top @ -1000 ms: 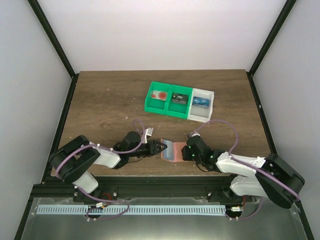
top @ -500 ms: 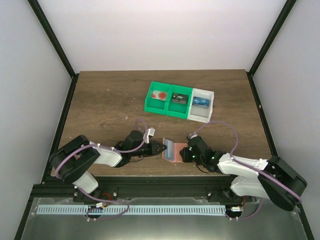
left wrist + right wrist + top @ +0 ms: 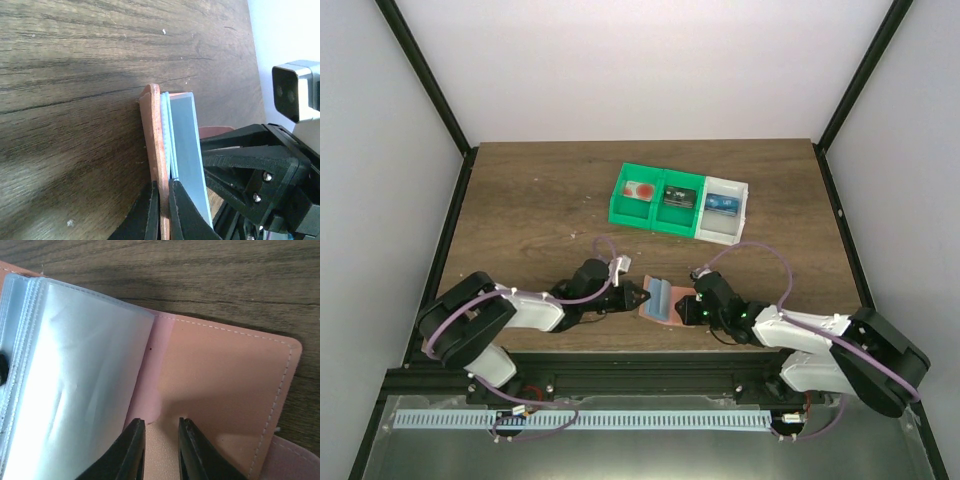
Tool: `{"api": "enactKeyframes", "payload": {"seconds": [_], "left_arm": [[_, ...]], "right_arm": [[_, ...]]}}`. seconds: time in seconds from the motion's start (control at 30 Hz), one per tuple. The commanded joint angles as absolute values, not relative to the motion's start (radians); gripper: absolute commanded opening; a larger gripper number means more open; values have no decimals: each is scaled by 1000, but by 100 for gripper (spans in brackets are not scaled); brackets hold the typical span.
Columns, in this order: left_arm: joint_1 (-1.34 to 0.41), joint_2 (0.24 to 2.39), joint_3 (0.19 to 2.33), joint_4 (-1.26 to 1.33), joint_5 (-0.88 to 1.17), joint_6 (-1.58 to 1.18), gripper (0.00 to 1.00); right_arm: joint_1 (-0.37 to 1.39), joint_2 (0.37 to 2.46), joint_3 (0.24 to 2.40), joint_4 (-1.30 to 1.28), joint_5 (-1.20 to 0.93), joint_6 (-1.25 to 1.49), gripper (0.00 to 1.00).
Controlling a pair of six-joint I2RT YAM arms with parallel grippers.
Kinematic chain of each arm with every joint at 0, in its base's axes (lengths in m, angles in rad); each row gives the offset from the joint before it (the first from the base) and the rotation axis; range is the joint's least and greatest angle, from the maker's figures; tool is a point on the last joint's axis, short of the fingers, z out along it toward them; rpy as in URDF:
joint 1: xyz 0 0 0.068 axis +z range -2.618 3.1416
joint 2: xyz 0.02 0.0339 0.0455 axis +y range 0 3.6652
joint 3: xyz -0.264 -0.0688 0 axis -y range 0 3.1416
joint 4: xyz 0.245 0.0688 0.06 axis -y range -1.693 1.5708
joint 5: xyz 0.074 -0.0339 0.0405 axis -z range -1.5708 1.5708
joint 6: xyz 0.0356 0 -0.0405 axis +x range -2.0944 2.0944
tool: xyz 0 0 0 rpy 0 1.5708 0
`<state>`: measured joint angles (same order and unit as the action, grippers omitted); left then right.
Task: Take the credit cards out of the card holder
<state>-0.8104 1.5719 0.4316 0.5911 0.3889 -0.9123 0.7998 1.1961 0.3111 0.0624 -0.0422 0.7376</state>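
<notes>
Most of the card holder (image 3: 661, 302) is visible between the two arms in the top view. Any credit cards in the holder cannot be counted: only a light-blue sleeve stack (image 3: 186, 150) shows there. There is one holder, two grippers and three bin (image 3: 679, 202) compartments, two green and one white. The holder lies open at lower centre of the table (image 3: 540, 200). In the left wrist view one pink cover stands on edge, its long axis running up the frame. The left gripper (image 3: 161, 212) is pressed together on that cover. The right gripper (image 3: 161, 447) has its fingers narrowly apart over the pink inner face; whether it pinches anything I cannot tell.
</notes>
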Motion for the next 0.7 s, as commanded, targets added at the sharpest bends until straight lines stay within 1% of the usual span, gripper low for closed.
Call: {"api": "enactKeyframes", "payload": {"seconds": [0.0,0.2,0.3,0.67], "left_arm": [[-814,1505,415,548,368,-903,0],[-814,1419,347,491,319,-908,0],[-813,1385,320,473,287,-916,0],[-814,1366,293,505,272,-960,0]], "right_arm": [[793,1186,344,53,-62,728,23],[794,1191,351,100,-180,776,30],[795,1193,358,118,-206,801,34],[795,1270,443,139,-275,820,56]]}}
